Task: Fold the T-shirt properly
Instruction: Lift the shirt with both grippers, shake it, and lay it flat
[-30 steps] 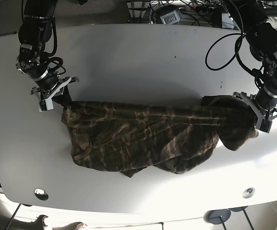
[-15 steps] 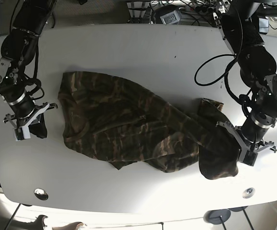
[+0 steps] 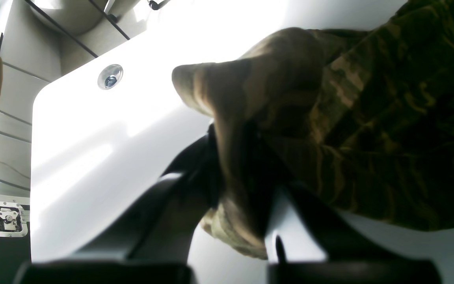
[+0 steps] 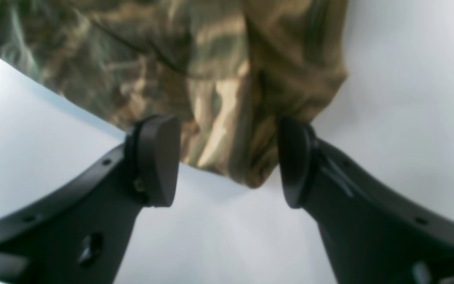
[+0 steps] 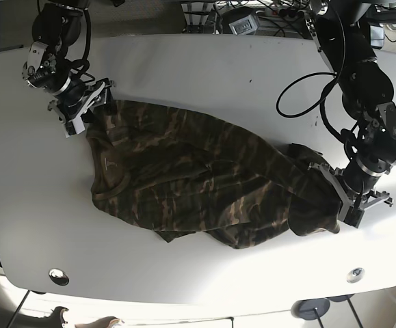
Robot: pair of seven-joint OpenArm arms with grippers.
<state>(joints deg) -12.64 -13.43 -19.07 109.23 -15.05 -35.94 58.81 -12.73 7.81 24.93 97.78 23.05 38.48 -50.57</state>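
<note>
The right hand (image 5: 81,113) is now back at the shirt (image 5: 191,178) corner, its fingers apart around the cloth. The left hand (image 5: 355,198) stays clamped on the other end. The shirt lies crumpled on the bench (image 5: 198,68), so spreading is not finished.

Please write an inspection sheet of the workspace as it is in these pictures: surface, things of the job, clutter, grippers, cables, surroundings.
Surface: white table, bare around the cloth; a round metal fitting near each front corner.
Job's things: camouflage T-shirt, crumpled and not folded, lying across the table's middle.
Clutter: nothing seen.
Grippers: left gripper shut on a bunch of the shirt; right gripper open, its pads on either side of a shirt edge and not pressing it.
Cables: black cable looping over the table from the left arm; more behind the far edge.
Surroundings: equipment behind the table; pale floor below.
</note>
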